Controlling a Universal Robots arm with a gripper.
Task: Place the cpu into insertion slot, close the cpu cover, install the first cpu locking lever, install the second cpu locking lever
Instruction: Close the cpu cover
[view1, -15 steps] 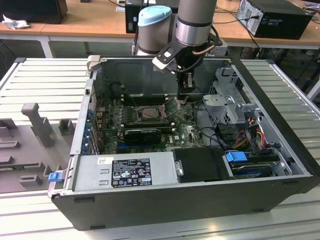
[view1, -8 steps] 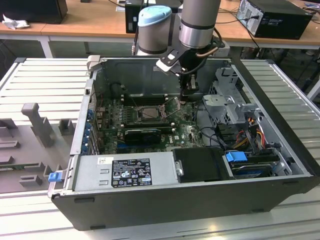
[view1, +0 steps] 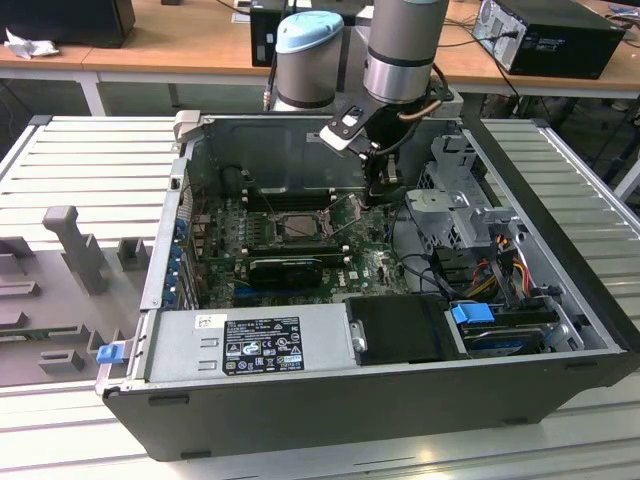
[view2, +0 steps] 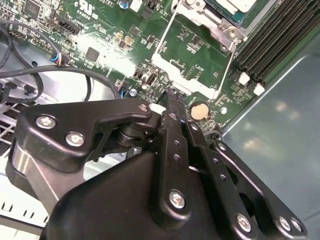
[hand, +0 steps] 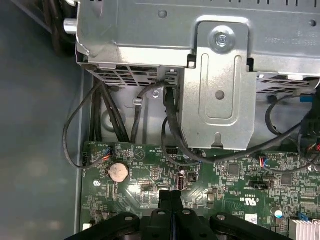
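In the exterior view my gripper reaches down inside the open computer case, just to the exterior view's right of the insertion slot. Its black fingers are shut together with nothing between them in both wrist views, hovering close over the green board. The cpu, a pale face, lies inside the slot's metal rim. A silver-grey plate that looks like the cpu cover sticks out from the slot's side toward the gripper, seemingly swung open. Two thin wire levers stand up beside it.
A coin battery lies on the board near the fingertips. A metal drive cage and black cables stand close ahead. Long black memory slots run beside the socket. A power supply fills the case's near side.
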